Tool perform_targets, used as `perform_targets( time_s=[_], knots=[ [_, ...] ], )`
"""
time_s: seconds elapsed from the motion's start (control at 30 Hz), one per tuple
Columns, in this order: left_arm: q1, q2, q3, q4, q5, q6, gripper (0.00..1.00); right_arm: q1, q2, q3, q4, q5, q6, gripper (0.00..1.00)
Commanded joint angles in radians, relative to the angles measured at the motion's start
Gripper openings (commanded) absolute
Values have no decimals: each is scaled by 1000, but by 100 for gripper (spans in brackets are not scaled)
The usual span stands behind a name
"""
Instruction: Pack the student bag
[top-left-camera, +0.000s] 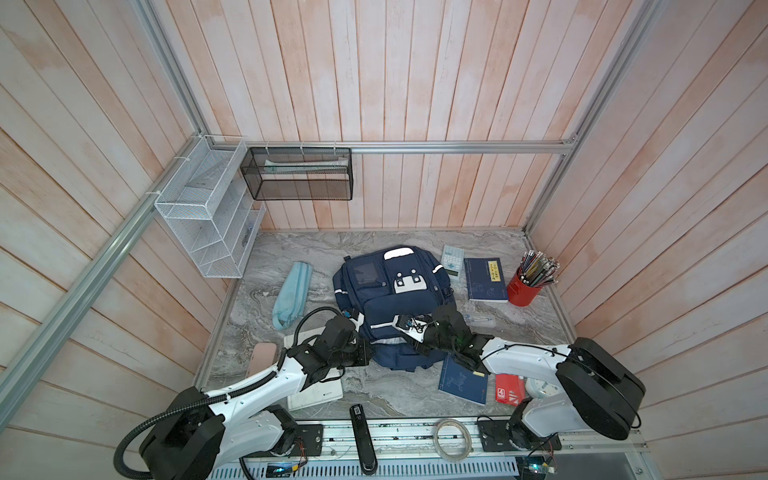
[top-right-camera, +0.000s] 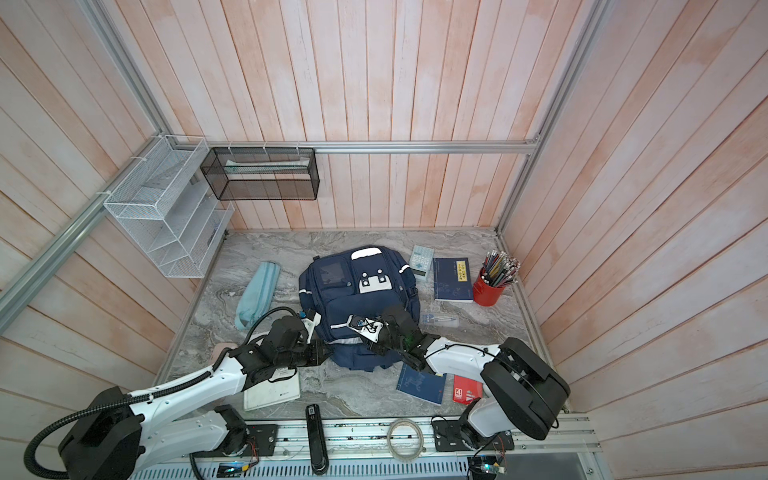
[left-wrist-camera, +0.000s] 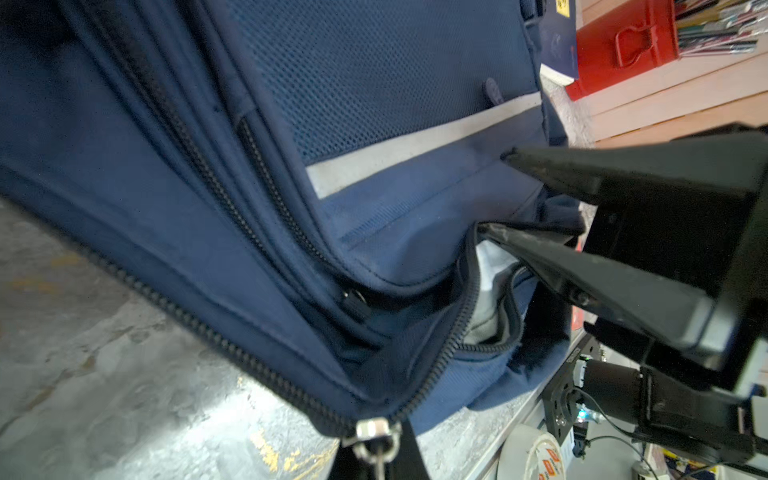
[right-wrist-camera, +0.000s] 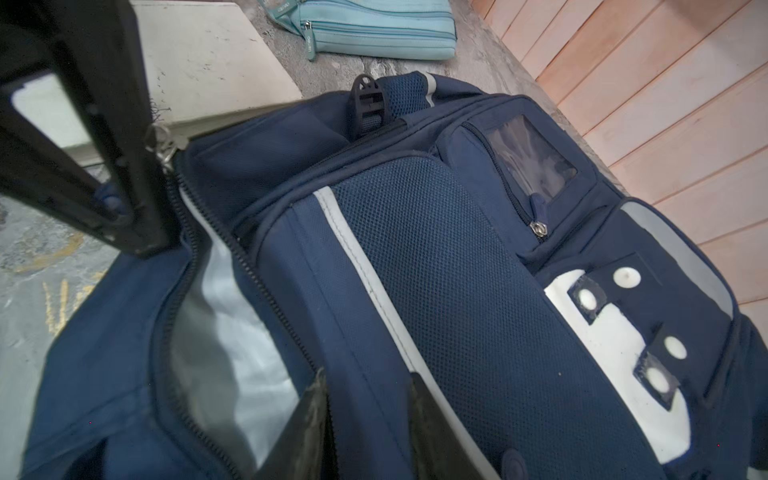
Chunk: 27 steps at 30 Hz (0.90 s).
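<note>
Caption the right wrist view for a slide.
The right pincer straddles the student bag's unzipped front panel, grey lining exposed, while the left pincer grips the zip pull.

The student bag (top-left-camera: 386, 303) is navy blue, crossed by white reflective stripes (left-wrist-camera: 415, 145), with a white patch (top-left-camera: 409, 286) and a fine mesh weave on its front panel; the lining (right-wrist-camera: 232, 332) shows pale grey (almost silver). The zip pull (left-wrist-camera: 376, 432) is silver. The table (top-left-camera: 316, 249) is grey, marbled with white veins. Toward its left edge lies a light blue pencil case (top-left-camera: 293, 293); in the far right corner a red cup (top-left-camera: 521, 291) of many-coloured pencils (top-left-camera: 538, 268), beside a navy book (top-left-camera: 486, 280) with a yellow label. My right gripper (right-wrist-camera: 368, 386) is black.
</note>
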<state>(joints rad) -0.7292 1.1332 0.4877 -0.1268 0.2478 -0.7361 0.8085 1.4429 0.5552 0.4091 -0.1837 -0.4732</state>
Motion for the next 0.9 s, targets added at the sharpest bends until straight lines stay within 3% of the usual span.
perform_targets(
  time_s=[0.0,0.1,0.17,0.23,0.3,0.5,0.6,0.73,0.8,0.87],
  knots=[
    [-45,-13,54,96,-12,-29,0,-12,13,15,-3,39,-1,35],
    [-56,-19,59,100,16,-32,0,-12,-10,30,-33,-36,18,37],
    [-56,-22,55,97,4,-30,0,-11,-48,43,-72,-110,63,44],
    [-55,-8,62,75,-18,-14,0,-9,-99,40,-88,-191,122,60],
    [-55,10,80,64,-18,6,0,11,-125,38,-99,-232,139,64],
    [-55,27,117,54,-16,28,0,75,-62,64,-140,-184,123,62],
    [-49,28,120,44,-17,39,0,79,0,105,-172,-174,118,53],
    [5,27,101,42,24,64,0,80,62,159,-225,-176,82,13],
    [51,16,79,39,33,89,0,80,64,154,-226,-194,69,0],
    [110,2,63,9,20,106,0,82,56,141,-218,-219,54,0]
  ],
)
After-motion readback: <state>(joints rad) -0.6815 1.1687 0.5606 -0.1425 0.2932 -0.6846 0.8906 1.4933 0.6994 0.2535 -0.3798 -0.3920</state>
